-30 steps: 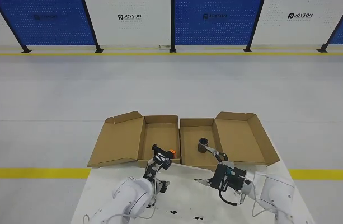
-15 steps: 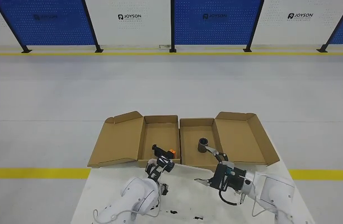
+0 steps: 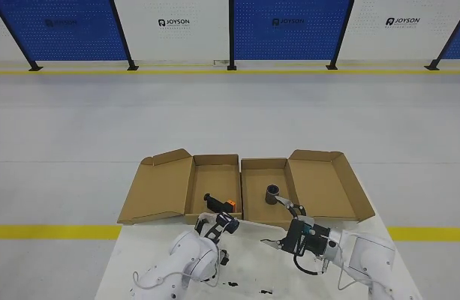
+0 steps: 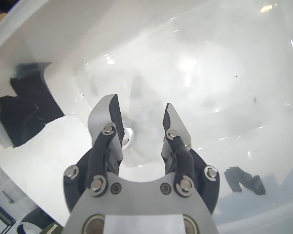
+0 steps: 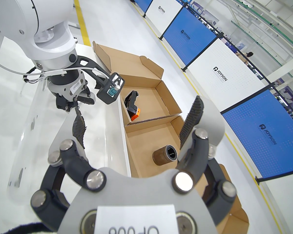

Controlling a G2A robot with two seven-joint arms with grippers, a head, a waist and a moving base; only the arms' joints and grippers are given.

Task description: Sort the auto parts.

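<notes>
Jaws on both arms released (empty), left arm (image 3: 188,256) drawn back from left box (image 3: 208,175), black-orange part (image 3: 219,202) inside.

We see glossy white arm shells (image 5: 26,13). The left gripper (image 4: 141,101) and right gripper (image 5: 137,106) share silver plates (image 4: 139,203), round screws (image 4: 72,172), black linkages (image 4: 100,152) and ribbed black pads (image 4: 117,118). A white cable (image 5: 63,70) crosses the left wrist.
</notes>
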